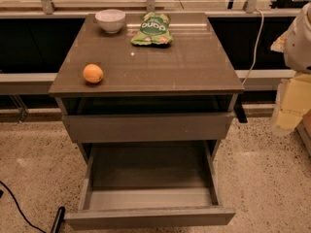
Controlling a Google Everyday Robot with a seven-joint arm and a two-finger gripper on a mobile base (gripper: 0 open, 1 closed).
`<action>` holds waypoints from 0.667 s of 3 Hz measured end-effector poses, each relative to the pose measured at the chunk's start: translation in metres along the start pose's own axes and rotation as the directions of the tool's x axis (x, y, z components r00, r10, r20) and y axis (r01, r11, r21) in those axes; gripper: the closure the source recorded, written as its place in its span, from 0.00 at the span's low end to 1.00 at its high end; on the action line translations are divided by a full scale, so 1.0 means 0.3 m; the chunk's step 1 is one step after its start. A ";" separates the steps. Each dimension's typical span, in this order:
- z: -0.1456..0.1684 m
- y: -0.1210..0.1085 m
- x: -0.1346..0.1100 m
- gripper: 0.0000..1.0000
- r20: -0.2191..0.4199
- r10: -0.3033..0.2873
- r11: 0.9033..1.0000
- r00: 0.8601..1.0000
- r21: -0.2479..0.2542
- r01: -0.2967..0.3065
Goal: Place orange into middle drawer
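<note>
Orange (pixel 93 74) sits on the tabletop (pixel 184 67), left of frame, nothing touching it. Middle drawer (pixel 146 217) stands pulled open at bottom of frame, I judge ready to receive it. Gripper (pixel 300 38) at right edge, well apart from the orange; its state I cannot tell.

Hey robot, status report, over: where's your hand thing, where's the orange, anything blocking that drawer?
End effector at right edge of view. Orange on tabletop, front left, untouched. Middle drawer pulled open, empty; nothing blocking.
</note>
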State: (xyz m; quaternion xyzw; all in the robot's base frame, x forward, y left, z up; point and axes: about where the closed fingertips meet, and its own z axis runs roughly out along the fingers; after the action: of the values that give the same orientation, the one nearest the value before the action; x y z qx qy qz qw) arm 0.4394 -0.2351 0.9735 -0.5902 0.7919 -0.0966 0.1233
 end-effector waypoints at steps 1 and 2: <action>0.000 0.000 0.000 0.00 0.000 0.000 1.000 1.000 0.000 0.000; 0.016 -0.098 -0.173 0.00 0.084 -0.083 0.996 0.993 0.019 0.082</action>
State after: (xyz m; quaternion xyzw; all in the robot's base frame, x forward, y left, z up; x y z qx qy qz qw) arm 0.4818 -0.1938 0.9818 -0.6250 0.7601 -0.0828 0.1575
